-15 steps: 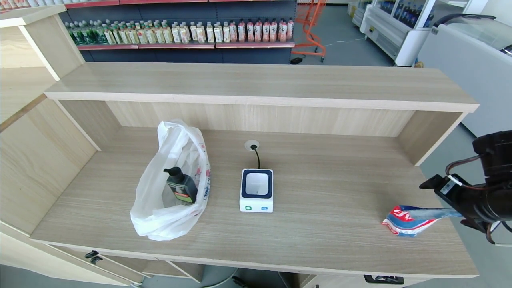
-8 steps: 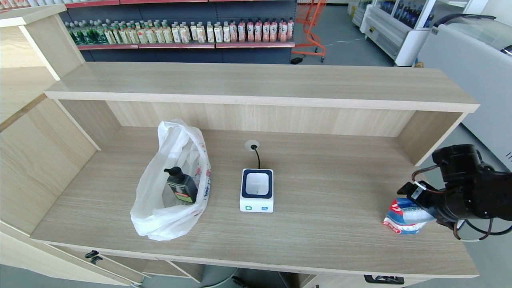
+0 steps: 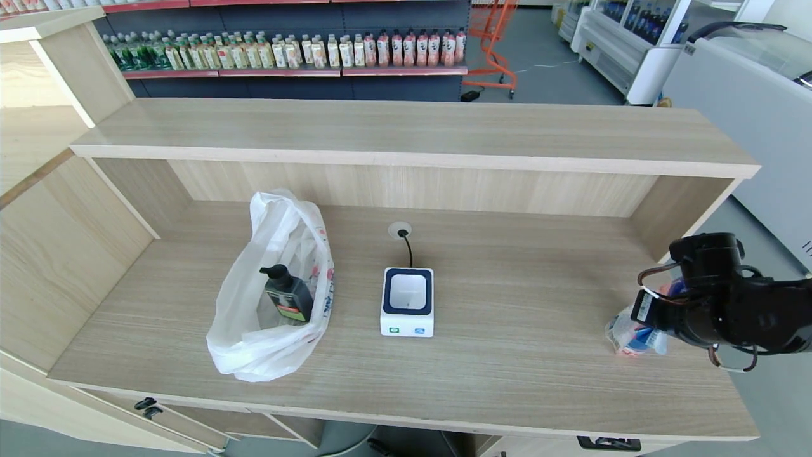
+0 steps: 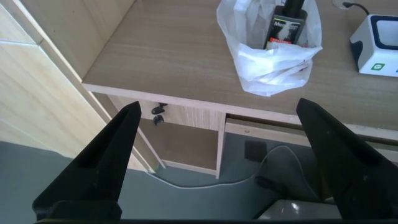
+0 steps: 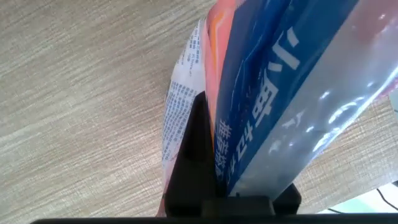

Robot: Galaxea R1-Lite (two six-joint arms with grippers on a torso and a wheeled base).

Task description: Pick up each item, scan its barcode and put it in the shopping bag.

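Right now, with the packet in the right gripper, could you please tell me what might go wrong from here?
1. The right gripper grips the glossy snack packet edge-on; it may slip or flop, hiding its barcode from the scanner.
2. The shopping bag lies slumped and unheld, with a pump bottle inside; the packet may snag its rim.

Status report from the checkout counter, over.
Left gripper open, empty, off the counter near-left corner. Right gripper shut on blue-red snack packet, counter's right end. Nothing between packet and scanner; pump bottle in shopping bag.
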